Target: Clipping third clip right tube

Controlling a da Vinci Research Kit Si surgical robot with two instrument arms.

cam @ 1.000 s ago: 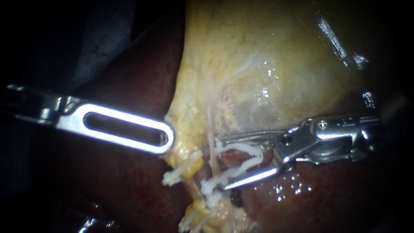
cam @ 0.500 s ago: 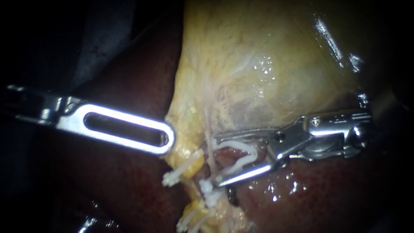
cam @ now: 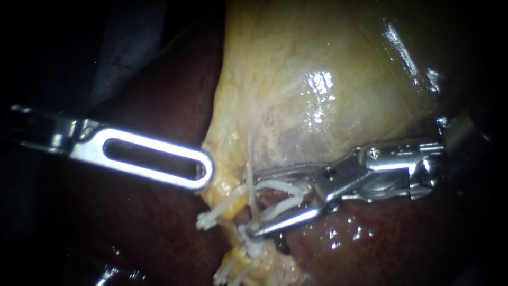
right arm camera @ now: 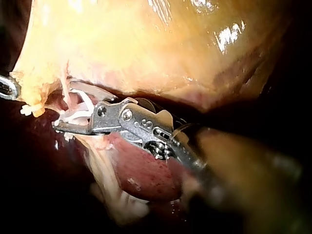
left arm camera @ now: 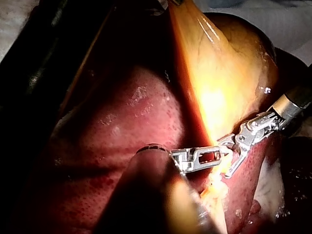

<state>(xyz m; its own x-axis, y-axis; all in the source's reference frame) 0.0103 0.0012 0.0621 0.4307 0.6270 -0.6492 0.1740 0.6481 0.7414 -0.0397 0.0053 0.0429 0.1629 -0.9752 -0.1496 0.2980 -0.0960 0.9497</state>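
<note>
My right instrument [cam: 252,202] comes in from the right. Its jaws stand wide apart with an open white clip [cam: 280,193] seated between them. A thin pale tube [cam: 250,182] runs down from the gallbladder [cam: 317,95] and passes between those jaws, near their tips. A white clip [cam: 251,238] sits on the tube just below the lower jaw. My left instrument [cam: 206,172] has a slotted jaw and grips the gallbladder's lower edge. The right wrist view shows the same jaws [right arm camera: 66,105] and clip [right arm camera: 80,114] around the strand.
Dark red liver [cam: 148,228] lies under and around both instruments. Another white clip [cam: 210,217] sticks out of the yellow fat to the left of the tube, and more clip ends [cam: 227,273] show lower down. The gallbladder wall hangs close above my right instrument.
My right instrument has slid leftward with its clip, so the tube now lies deeper between the jaws. The left instrument has held still.
</note>
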